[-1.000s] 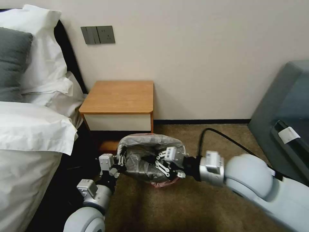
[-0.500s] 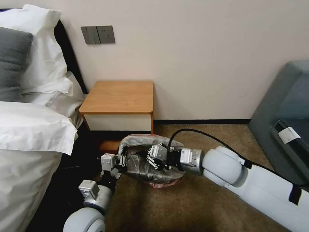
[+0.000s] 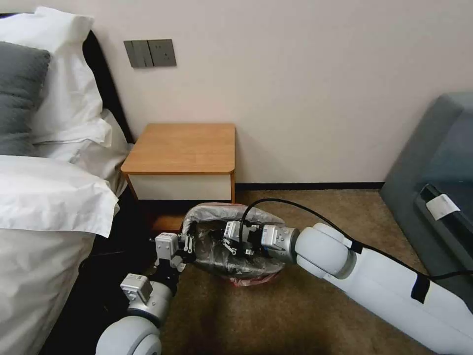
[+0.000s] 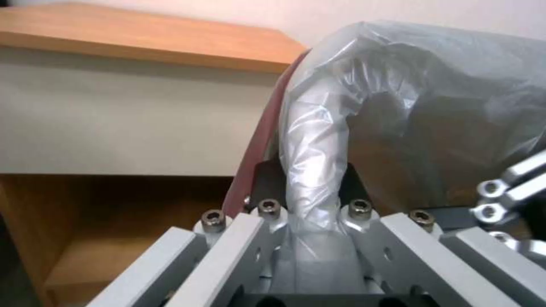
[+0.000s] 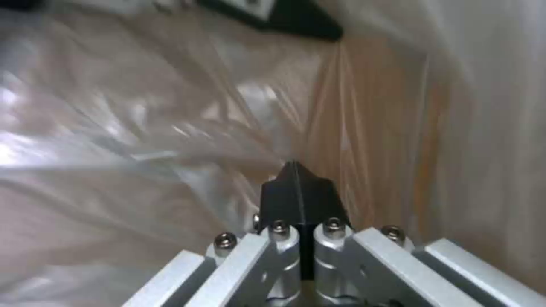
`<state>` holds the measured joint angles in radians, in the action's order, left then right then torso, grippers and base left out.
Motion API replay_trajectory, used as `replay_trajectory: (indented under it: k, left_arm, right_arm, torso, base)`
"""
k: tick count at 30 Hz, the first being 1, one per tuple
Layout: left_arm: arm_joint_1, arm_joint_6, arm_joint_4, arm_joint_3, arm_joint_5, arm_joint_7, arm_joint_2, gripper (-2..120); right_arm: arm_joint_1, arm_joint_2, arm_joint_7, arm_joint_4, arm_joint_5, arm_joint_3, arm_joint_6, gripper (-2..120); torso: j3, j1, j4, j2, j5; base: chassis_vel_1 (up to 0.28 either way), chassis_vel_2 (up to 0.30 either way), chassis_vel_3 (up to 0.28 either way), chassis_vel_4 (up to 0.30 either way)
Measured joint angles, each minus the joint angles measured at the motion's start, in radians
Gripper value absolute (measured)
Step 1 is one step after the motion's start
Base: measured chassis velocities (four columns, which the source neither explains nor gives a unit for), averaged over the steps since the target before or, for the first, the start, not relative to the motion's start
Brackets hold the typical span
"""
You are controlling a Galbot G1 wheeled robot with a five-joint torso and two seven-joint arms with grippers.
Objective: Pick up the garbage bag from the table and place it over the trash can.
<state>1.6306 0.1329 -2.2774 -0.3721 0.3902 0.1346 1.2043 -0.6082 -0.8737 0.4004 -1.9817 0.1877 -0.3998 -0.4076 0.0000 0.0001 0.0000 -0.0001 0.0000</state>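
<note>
Garbage bag (image 4: 318, 170) rim pinched between left fingers (image 4: 267, 179); right fingers (image 5: 298, 192) pressed together inside it.

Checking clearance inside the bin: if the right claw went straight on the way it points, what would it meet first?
Probably the garbage bag: the right claw, shut, points into crinkled film just ahead. Depth is unclear.

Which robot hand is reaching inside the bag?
The right gripper, shut, is down inside the garbage bag. The left gripper pinches its edge from outside.
</note>
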Motion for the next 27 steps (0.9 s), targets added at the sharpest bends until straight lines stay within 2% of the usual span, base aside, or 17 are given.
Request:
replay_trajectory:
  k: [15, 27]
  left_arm:
    - [0.002, 0.004, -0.017, 0.001, 0.006, -0.010, -0.002, 5]
    - [0.001, 0.010, -0.026, 0.012, 0.004, -0.018, 0.009, 5]
  right_arm:
    - [-0.005, -0.019, -0.017, 0.081, -0.027, -0.010, 0.002, 0]
    - [0.004, -0.037, -0.017, 0.106, -0.133, -0.036, -0.044, 0]
  torso:
    - [0.000, 0.000, 0.0000, 0.000, 0.0000]
    - [0.000, 0.000, 0.0000, 0.000, 0.0000]
  base:
    - [0.000, 0.000, 0.000, 0.000]
    - [0.000, 0.000, 0.000, 0.000]
